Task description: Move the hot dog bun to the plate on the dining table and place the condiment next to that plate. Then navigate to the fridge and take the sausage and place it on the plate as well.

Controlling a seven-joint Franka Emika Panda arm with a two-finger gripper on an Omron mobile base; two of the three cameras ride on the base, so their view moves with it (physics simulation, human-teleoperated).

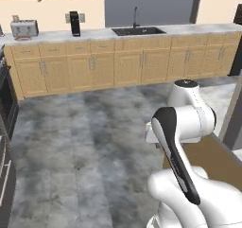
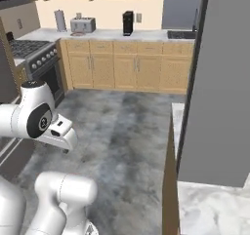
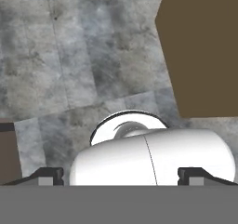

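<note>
Grey mottled floor point(image 1: 85, 142) fronts wooden cabinets point(image 1: 118, 64); end effector point(image 3: 121, 175) seemingly spread wide, empty.

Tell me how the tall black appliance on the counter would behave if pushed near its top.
The black appliance stands tall on a narrow base, so a high push would probably tip it rather than slide it. It looks boxy and rigid, so it likely would not roll or bend.

Your two base views look forward from behind the arm, left and right, across the grey floor point(image 1: 85, 142) toward the far wooden cabinets point(image 1: 118, 66); both share the toaster point(image 2: 82, 24). Your hand view points straight down, high above the floor.
</note>
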